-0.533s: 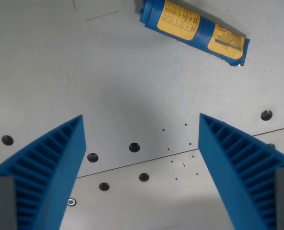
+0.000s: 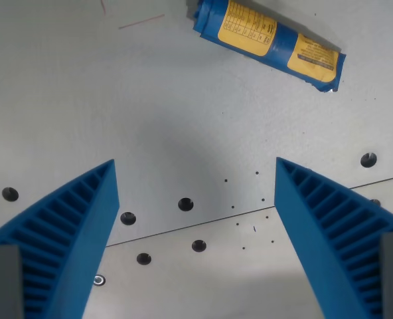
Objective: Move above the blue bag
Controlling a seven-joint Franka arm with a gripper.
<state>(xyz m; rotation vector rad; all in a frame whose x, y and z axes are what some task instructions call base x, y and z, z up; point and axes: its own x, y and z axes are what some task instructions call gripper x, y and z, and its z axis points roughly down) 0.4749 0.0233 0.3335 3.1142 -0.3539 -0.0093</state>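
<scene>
1. Nothing has moved since the earlier frame: the blue bag, the fingers and the table marks all sit in the same places in the wrist view.
2. The gripper (image 2: pixel 195 174) is spread wide, holding nothing; its two blue ribbed fingers (image 2: pixel 64 232) rise from the lower corners, with bare table between them.
3. The blue bag (image 2: pixel 268 41) lies rolled into a tube near the top edge, towards the wrist view's right, well apart from both fingers.
4. Its long axis is tilted, the end at the wrist view's left higher than the other end.
5. Two yellow printed labels (image 2: pixel 248 28) show on its upper face; the print is too small to read.
6. The grey table (image 2: pixel 83 100) carries a row of dark round holes (image 2: pixel 186 204) and a thin seam line (image 2: pixel 183 228) running slantwise between the fingertips.
7. A small metal ring (image 2: pixel 99 280) lies just beside the finger at the wrist view's left.
</scene>
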